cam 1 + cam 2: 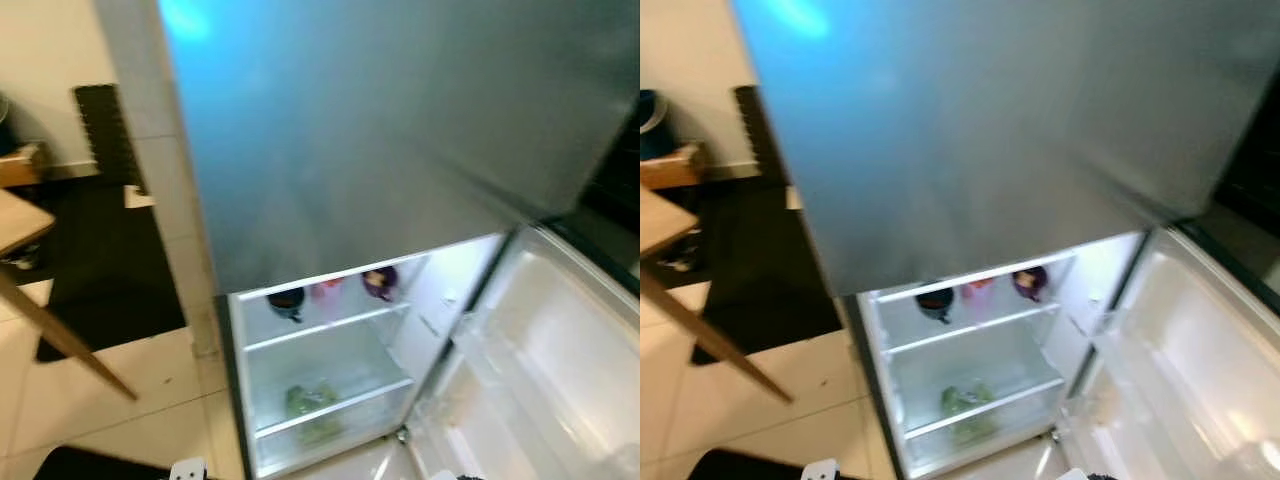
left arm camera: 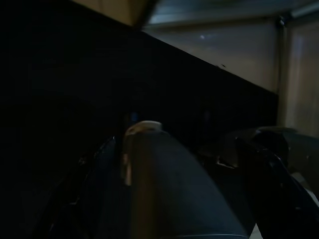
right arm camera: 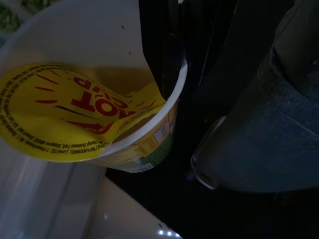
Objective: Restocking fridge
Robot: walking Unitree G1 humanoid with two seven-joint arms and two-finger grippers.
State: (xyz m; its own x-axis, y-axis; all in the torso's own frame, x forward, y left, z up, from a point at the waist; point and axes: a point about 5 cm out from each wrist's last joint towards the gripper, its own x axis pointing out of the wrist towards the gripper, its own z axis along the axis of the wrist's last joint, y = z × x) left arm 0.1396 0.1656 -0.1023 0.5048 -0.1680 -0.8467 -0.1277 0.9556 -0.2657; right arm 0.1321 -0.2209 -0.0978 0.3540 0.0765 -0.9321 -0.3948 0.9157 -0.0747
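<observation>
Facing the open fridge (image 1: 330,380), the right claw appears to pinch a light, crushable noodle cup (image 3: 99,114) at its rim; grip the stiffer wall at six o'clock. Left claw's state: cannot tell.

My left pincer (image 2: 199,184) looks dark and glossy: rounded black fingers (image 2: 269,164), blurred, with a small pale cap on the casing.

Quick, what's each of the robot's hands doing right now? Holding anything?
Left gripper: no object is seen between its fingers; the grip cannot be told.
Right gripper: a white cup with a yellow lid lies close before it; the grip cannot be told.
</observation>
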